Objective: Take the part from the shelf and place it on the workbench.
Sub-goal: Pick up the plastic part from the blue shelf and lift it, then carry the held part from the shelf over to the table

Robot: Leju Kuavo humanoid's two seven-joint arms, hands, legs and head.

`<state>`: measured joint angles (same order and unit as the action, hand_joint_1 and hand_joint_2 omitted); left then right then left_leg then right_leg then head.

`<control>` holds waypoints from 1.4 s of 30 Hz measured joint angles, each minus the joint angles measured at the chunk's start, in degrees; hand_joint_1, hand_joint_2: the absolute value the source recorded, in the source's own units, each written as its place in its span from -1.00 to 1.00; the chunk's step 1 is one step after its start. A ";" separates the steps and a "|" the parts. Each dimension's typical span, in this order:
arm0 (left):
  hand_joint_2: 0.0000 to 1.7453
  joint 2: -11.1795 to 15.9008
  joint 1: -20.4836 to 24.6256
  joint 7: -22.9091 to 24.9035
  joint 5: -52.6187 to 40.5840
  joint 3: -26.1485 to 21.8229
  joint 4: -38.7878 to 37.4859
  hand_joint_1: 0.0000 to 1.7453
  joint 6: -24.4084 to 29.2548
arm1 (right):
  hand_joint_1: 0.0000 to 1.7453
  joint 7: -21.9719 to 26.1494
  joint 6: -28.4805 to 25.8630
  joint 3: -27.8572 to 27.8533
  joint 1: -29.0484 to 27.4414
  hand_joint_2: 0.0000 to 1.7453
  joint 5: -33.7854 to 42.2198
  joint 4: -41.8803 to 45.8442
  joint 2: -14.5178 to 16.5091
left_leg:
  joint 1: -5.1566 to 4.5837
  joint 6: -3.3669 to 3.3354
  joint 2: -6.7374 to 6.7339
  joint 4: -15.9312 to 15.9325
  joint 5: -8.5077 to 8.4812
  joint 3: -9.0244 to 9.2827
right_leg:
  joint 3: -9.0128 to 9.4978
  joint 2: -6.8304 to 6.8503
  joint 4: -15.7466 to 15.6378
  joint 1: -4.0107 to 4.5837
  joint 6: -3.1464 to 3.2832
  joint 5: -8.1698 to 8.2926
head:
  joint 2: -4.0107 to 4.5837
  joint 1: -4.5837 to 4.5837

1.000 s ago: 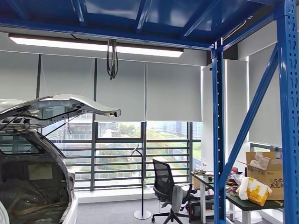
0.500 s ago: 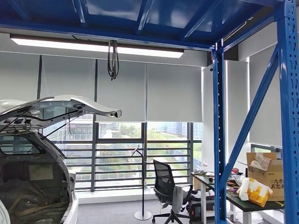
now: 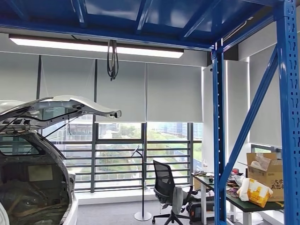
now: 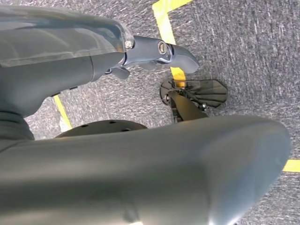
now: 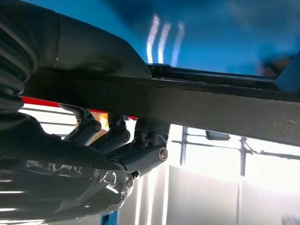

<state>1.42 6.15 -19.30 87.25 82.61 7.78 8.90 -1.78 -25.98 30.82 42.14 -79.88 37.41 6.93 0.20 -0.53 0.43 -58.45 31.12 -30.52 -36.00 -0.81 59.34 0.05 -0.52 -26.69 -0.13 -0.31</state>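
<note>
**2 hands in view, 1 on a dark flat bar**

Your right hand [image 5: 116, 140] grips a long dark flat bar [image 5: 219, 110] under the blue steel shelf frame [image 5: 212, 33]; its dark fingers [image 5: 148, 157] curl up against the bar's underside with the thumb along its other face. You cannot tell whether this bar is the part. Your left hand [image 4: 155, 51] hangs over grey carpet [image 4: 247, 42] crossed by yellow tape lines [image 4: 166, 23], holding nothing, fingers extended. From the head you look past the blue perforated upright [image 3: 289, 117] toward a white car with its tailgate raised [image 3: 39, 154], a black office chair [image 3: 166, 187] and a cluttered dark-topped table [image 3: 263, 202] carrying a brown cardboard box [image 3: 270, 171].
</note>
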 joint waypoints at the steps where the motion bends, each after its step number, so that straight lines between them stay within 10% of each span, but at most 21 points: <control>1: 1.00 0.00 0.01 0.02 0.00 -0.15 0.00 -1.00 0.02 | 1.00 0.36 0.56 0.03 -0.37 1.00 0.49 2.25 0.03 | 0.00 0.00 0.00 0.00 0.00 0.00 | -0.01 0.01 0.00 0.01 0.00 0.00 | 0.00 0.00; 6: 1.00 0.00 -0.12 -2.19 0.00 -1.54 0.00 -1.00 -1.20 | 1.00 6.58 3.86 0.14 -3.09 1.00 12.49 13.76 0.06 | 0.03 0.00 0.01 0.00 0.00 -0.03 | 0.00 0.03 0.01 0.02 0.00 0.00 | 0.00 0.00; 13: 1.00 0.24 -0.48 -13.26 -0.01 -8.61 0.00 -1.00 -5.87 | 1.00 15.44 25.81 0.92 -11.11 1.00 70.08 39.38 0.28 | 0.01 0.03 0.03 0.01 0.03 -0.07 | -0.03 0.07 0.00 0.03 0.00 -0.02 | 0.00 0.00; 19: 1.00 1.26 -0.89 -12.17 -0.35 -9.89 0.00 -1.00 -5.90 | 1.00 15.83 40.81 2.93 -14.14 1.00 94.22 47.43 -0.99 | -0.03 0.03 0.02 0.01 0.04 -0.05 | -0.01 0.03 -0.02 0.01 0.00 -0.02 | 0.00 0.00; 35: 1.00 3.03 -1.61 -9.91 -0.39 -9.80 -0.13 -1.00 -5.05 | 1.00 14.66 49.61 10.76 -14.06 1.00 102.74 50.10 -3.09 | 0.22 -0.57 -0.17 0.86 -0.59 0.44 | 0.09 0.08 -0.20 -0.12 -0.62 -0.07 | 0.00 0.00; 40: 1.00 3.05 -1.58 -10.44 -0.39 -9.70 -0.13 -1.00 -5.19 | 1.00 14.27 49.96 13.46 -12.56 1.00 102.75 49.71 -3.70 | 0.93 -0.67 -0.50 1.71 -0.87 1.27 | -6.84 0.27 13.96 -0.78 -1.59 -6.04 | 0.00 0.00; 42: 1.00 3.05 -1.64 -10.50 -0.37 -9.68 -0.13 -1.00 -5.23 | 1.00 14.19 49.98 14.32 -12.35 1.00 102.74 49.53 -3.87 | 1.25 -0.09 -0.42 1.66 -0.43 1.75 | -7.31 0.42 14.13 -1.22 -2.07 -4.33 | 0.00 0.00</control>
<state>4.48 4.51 -29.80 86.89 72.93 7.65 3.67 12.42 24.00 45.14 29.79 22.86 86.94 3.07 1.46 -0.62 0.01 -56.78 30.69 -28.77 -43.32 -0.39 73.47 -1.17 -2.59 -31.01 -0.13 -0.31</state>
